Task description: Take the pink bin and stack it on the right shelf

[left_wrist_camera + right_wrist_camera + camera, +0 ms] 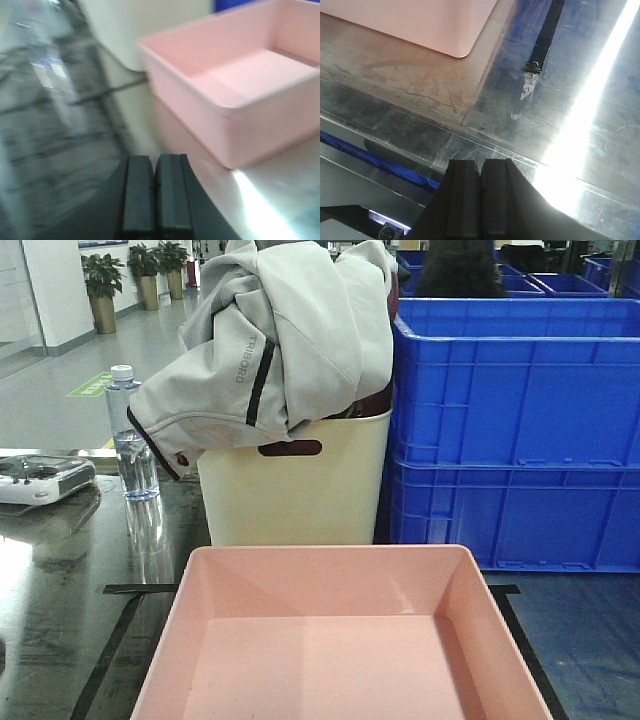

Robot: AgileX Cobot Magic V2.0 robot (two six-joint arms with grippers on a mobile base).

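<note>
The pink bin (340, 640) is a shallow pale pink tub, empty, resting on the shiny dark table at the front centre. In the left wrist view the pink bin (240, 95) lies up and to the right of my left gripper (155, 161), which is shut and holds nothing; that view is blurred. A rounded corner of the pink bin (420, 22) shows at the top left of the right wrist view, well apart from my right gripper (480, 164), also shut and empty, near the table's front edge. The right shelf is out of view.
A tall cream bin (295, 490) stuffed with a grey jacket (280, 335) stands just behind the pink one. Stacked blue crates (515, 430) stand at the back right. A water bottle (130, 435) and a white controller (40, 478) sit at the left. Black tape (547, 30) marks the table.
</note>
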